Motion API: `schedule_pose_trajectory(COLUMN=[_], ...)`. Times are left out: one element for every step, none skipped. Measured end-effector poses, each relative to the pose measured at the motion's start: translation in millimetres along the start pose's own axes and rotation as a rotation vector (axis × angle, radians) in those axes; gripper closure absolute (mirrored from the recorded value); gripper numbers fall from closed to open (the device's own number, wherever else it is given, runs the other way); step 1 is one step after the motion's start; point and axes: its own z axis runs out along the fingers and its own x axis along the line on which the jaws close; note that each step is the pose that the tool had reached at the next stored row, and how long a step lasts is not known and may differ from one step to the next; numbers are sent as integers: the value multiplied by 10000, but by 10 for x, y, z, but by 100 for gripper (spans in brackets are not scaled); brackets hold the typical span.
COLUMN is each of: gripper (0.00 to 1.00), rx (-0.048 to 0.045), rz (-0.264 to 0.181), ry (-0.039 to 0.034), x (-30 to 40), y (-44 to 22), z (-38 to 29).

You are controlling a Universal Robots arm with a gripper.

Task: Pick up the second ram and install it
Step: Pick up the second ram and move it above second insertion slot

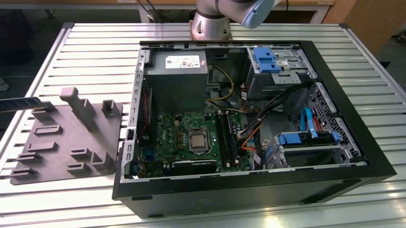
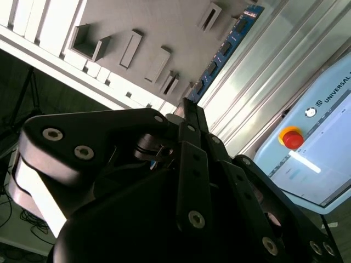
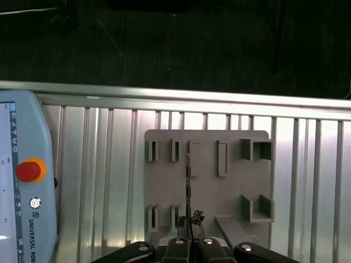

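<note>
The slatted metal surface (image 1: pixel 95 61) carries an open computer case (image 1: pixel 254 194) across the middle and lower right of the exterior view. A grey holder tray (image 1: pixel 63 147) lies just beside the case at the exterior view's left, and a wooden panel (image 1: pixel 371 19) stands past the upper right corner. In the first wrist view the gripper (image 3: pixel 189 220) is clenched on the second ram (image 3: pixel 188 181), seen edge-on against the tray, with a control pendant (image 3: pixel 27 181) lying on the slats and dark floor (image 3: pixel 164 44) beyond the surface's edge.
</note>
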Motion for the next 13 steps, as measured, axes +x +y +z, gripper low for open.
schedule_pose_trajectory(gripper=[88,88,88,88,88,88,88,88,88,88,88,88,88], rx=[4,8,12,16,19,22,25,29,33,36,40,45,49], rz=[0,0,0,0,-1,-1,-1,0,-1,-1,-2,-1,-2], ry=[0,0,0,0,0,1,0,1,1,1,1,1,1], x=[0,-1,-1,-1,-2,-2,-2,-3,-3,-3,-3,-4,-4], y=[0,1,1,1,1,1,2,2,2,2,2,3,3], z=[-9,-17,-27,-35,-43,-51,-59,-67,-75,-84,-92,-99,-107])
